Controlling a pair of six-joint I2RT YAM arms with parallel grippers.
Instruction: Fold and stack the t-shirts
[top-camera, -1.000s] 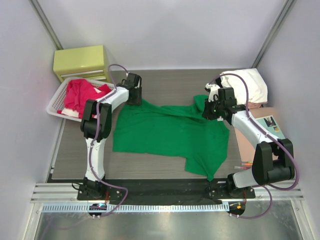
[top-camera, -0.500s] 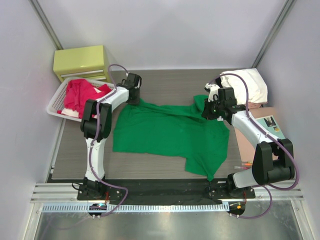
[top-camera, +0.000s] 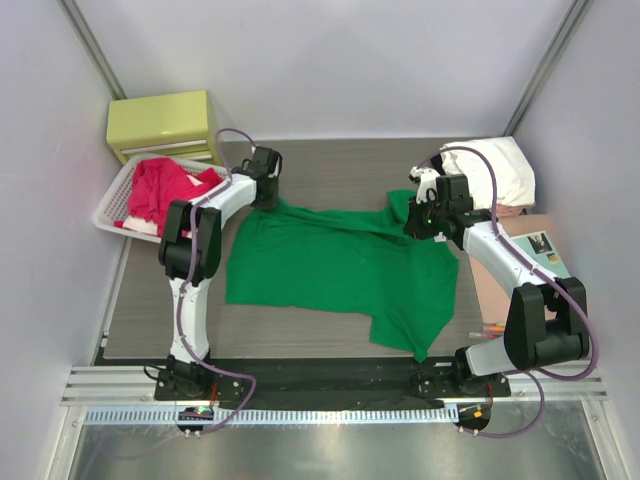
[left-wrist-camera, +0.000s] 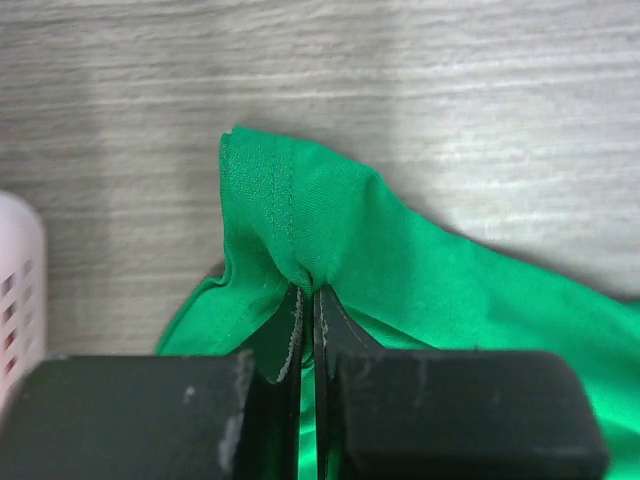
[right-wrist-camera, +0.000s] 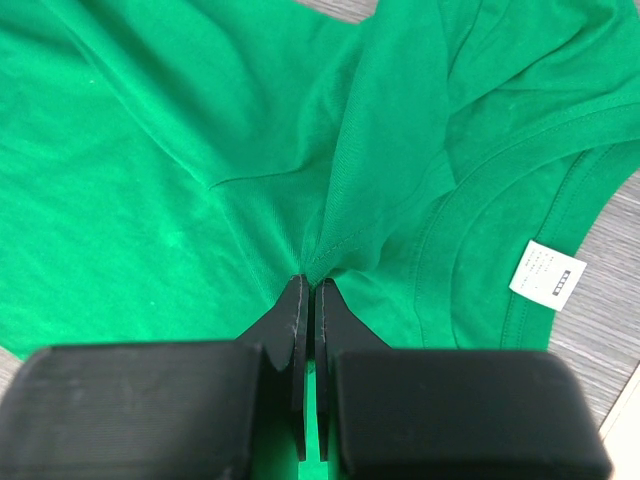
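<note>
While red shirts are being contained in the basket at far left, the green shirt is being held spread on the table, long axis left-right, collar rightward. Its far-left edge is being pinched by the left gripper, and a fold by the collar by the right gripper.

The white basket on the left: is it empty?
No, the white basket holds a crumpled heap of red shirts.

A: Your overhead's bright and even, light from above, shadows soft. Some glare on the metal sill.
B: Wrist cams?
A: The green t-shirt reads sharp on both; your left fingers go soft up close.
</note>
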